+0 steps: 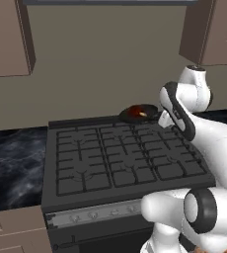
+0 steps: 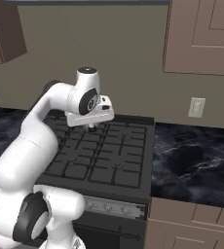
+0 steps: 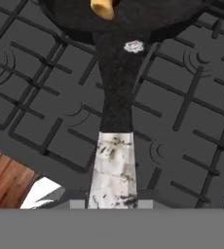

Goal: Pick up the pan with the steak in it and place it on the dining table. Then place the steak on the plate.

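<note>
- The pan (image 1: 137,113) was held in the air above the back of the stove (image 1: 125,163), with the steak (image 1: 136,112) in its bowl; in the hand view the steak's tan bone end showed at the top edge, straight ahead of the gripper.
- The handle (image 3: 115,121) ran in a line from the bowl back toward the gripper (image 2: 91,127), its silver tip (image 3: 114,170) the nearest part and passing out of sight at the bottom of the hand view, where the fingertips would be.
- The gripper was almost fully closed. It looked to be clamped on the silver tip, though the fingers themselves were hidden, so the contact is a judgement only.
- So the pan's long axis lay along the gripper's own line of sight, the heavy bowl at the far end. The lift hung the weight well ahead of the grip, and the bowl might droop or twist.
- The stove grates lay beneath the pan, with dark marbled counter (image 2: 192,158) to either side.
</note>
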Robot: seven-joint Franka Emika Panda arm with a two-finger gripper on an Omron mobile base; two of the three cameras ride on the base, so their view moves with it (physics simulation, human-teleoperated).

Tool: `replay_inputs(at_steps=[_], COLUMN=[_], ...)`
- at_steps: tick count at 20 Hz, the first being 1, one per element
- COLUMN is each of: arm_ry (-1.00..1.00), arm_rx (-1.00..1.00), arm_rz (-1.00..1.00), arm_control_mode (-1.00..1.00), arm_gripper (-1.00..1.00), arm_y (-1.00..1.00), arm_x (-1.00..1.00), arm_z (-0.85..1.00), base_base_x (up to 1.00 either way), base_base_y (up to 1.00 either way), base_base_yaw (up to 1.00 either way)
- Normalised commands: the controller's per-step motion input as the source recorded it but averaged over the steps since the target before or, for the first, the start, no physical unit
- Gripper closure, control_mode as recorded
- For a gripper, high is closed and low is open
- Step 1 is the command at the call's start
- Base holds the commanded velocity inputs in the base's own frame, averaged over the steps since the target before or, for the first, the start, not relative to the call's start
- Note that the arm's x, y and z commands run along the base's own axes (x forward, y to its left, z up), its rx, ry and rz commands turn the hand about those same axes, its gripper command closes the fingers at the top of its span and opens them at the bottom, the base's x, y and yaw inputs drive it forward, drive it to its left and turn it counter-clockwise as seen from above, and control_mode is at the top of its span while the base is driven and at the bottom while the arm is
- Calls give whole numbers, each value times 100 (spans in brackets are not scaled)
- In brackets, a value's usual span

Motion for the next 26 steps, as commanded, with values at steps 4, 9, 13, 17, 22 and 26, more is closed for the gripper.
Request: replay_inputs(at_steps=[4, 9, 13, 17, 22, 26], arm_ry=[0, -2, -9, -9, -7, -8], arm_rx=[3, 4, 10, 18, 27, 20], arm_rz=[0, 2, 9, 14, 16, 11], arm_control_mode=[-100, -100, -100, -100, -100, -100], arm_gripper=[100, 100, 100, 100, 100, 100], arm_y=[-38, -38, -25, -18, -12, 0], arm_x=[-96, -100, -97, -78, -66, -49], arm_z=[69, 55, 46, 38, 27, 8], base_base_x=[0, 0, 0, 0, 0, 0], base_base_y=[0, 0, 0, 0, 0, 0], base_base_yaw=[0, 0, 0, 0, 0, 0])
